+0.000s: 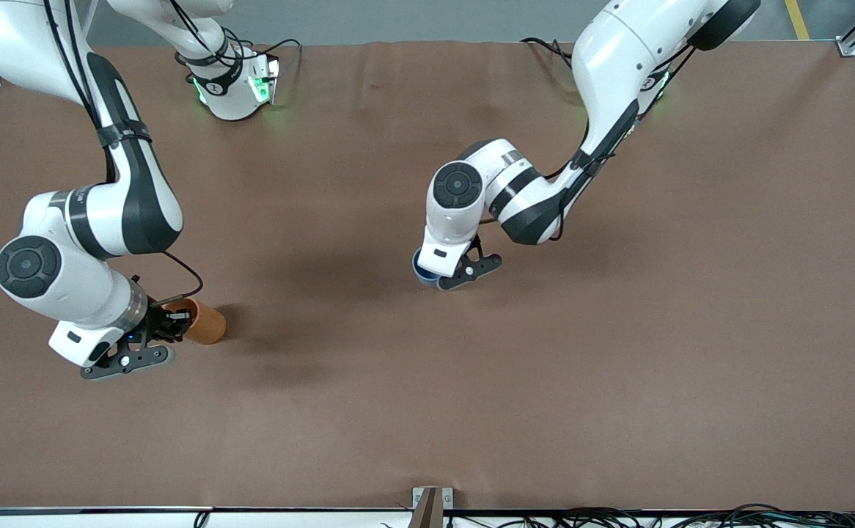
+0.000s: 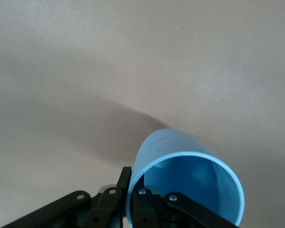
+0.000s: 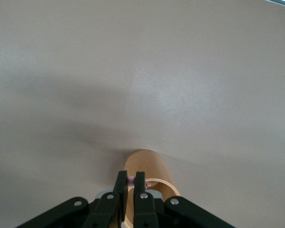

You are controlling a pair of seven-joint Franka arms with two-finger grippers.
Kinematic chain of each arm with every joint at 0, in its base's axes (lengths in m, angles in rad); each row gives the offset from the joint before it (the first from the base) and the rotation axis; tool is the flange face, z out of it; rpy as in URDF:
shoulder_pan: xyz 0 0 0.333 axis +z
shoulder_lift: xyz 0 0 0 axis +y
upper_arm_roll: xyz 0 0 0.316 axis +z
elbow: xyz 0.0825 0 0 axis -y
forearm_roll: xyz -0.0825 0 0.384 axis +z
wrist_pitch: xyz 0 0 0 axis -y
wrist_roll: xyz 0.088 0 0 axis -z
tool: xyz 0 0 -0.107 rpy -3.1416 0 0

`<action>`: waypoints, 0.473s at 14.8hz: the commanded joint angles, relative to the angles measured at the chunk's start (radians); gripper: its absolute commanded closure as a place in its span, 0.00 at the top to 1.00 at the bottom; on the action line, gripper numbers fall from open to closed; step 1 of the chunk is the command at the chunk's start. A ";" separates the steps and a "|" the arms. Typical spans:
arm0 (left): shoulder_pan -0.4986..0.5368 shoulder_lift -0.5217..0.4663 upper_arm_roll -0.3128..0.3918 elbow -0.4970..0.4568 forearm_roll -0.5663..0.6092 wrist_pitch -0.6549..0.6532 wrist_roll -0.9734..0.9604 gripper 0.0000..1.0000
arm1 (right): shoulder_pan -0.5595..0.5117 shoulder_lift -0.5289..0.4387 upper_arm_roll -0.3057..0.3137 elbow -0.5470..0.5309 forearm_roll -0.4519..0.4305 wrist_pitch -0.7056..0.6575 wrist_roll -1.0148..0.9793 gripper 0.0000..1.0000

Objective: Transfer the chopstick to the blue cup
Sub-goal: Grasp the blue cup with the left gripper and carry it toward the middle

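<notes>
Peeking between right gripper jaws: pink chopstick (front view: hidden).

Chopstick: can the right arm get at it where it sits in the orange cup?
Probably yes. The right gripper is already at the orange cup's open mouth, fingers shut on a pink tip, apparently the chopstick. Nothing blocks it; the left gripper holds the blue cup mid-table.

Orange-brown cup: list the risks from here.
The right end effector is shut on the pink chopstick at the orange-brown cup rim; lifting could tip that cup. Only a small tip is pinched, so it may slip. The left end effector grips the blue cup by one wall, so it could tilt.
</notes>
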 commanded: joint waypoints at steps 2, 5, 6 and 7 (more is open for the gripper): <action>0.009 0.018 -0.001 0.017 0.037 0.041 -0.009 0.00 | -0.013 -0.062 0.007 0.016 0.006 -0.033 -0.001 0.03; 0.012 0.020 -0.001 -0.009 0.038 0.061 -0.009 0.06 | -0.014 -0.193 0.009 0.019 0.017 -0.105 0.018 0.03; 0.018 0.021 -0.001 -0.011 0.038 0.063 -0.008 0.23 | -0.012 -0.238 0.009 0.018 0.031 -0.118 0.025 0.04; 0.023 0.029 -0.002 -0.012 0.038 0.064 -0.005 0.33 | -0.010 -0.279 0.011 0.018 0.043 -0.121 0.028 0.04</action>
